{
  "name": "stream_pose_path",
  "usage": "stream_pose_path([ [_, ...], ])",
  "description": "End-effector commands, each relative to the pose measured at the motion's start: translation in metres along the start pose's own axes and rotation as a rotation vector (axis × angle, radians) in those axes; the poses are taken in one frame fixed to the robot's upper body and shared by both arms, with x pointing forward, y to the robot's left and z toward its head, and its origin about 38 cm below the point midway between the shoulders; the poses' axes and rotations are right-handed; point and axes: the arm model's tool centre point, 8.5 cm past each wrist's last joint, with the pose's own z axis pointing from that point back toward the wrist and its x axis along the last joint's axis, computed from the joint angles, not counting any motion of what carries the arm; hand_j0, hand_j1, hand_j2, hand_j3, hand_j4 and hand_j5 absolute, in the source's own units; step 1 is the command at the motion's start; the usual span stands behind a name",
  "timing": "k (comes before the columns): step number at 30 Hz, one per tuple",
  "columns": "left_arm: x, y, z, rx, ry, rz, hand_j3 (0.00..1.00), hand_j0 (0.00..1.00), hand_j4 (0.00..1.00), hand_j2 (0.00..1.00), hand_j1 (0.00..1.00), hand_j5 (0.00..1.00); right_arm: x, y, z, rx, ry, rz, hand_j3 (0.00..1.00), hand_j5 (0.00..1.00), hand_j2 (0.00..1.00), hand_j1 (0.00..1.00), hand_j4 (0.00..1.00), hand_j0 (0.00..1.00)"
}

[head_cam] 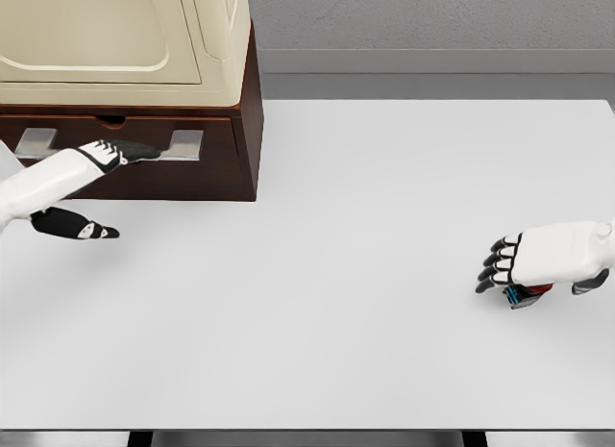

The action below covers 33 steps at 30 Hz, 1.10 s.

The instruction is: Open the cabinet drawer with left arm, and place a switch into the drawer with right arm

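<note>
Dark glossy wood cabinet [245, 130], brushed metal handle [183, 144], matt white table [365, 226].

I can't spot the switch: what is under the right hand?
Under the right hand a small red, blue and black object peeks out below the curled fingers; most of it is covered, so its shape is unclear.

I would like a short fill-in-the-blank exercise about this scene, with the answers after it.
1. The left hand reaches the drawer of the ____ cabinet.
2. The right hand rests on the ____ table.
3. The fingers of the right hand curl over a small ____.

Answers: brown; white; switch
</note>
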Motion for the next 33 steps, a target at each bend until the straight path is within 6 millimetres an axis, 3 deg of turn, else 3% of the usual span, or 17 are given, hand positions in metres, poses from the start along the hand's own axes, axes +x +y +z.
stream_pose_path([
  [1,0.001,0.0,0.0,0.001,-0.007,0.005,1.0,1.0,1.0,1.0,1.0,1.0,-0.001,0.0,0.0,0.003,0.005,0.002,1.0,1.0,1.0,1.0,1.0,1.0],
  [9,-0.011,0.016,0.007,0.045,0.039,-0.001,1.0,1.0,1.0,1.0,1.0,1.0,0.001,0.004,-0.002,0.014,-0.003,0.0,1.0,1.0,1.0,1.0,1.0,1.0],
  [15,-0.027,0.009,0.015,0.037,0.092,0.022,1.0,1.0,1.0,1.0,1.0,1.0,-0.001,0.007,-0.003,0.023,0.003,-0.003,1.0,1.0,1.0,1.0,1.0,1.0],
  [33,-0.015,-0.006,0.014,0.002,0.031,0.021,1.0,1.0,1.0,1.0,1.0,1.0,-0.001,0.001,-0.008,0.014,-0.006,0.004,1.0,1.0,1.0,1.0,1.0,1.0],
])
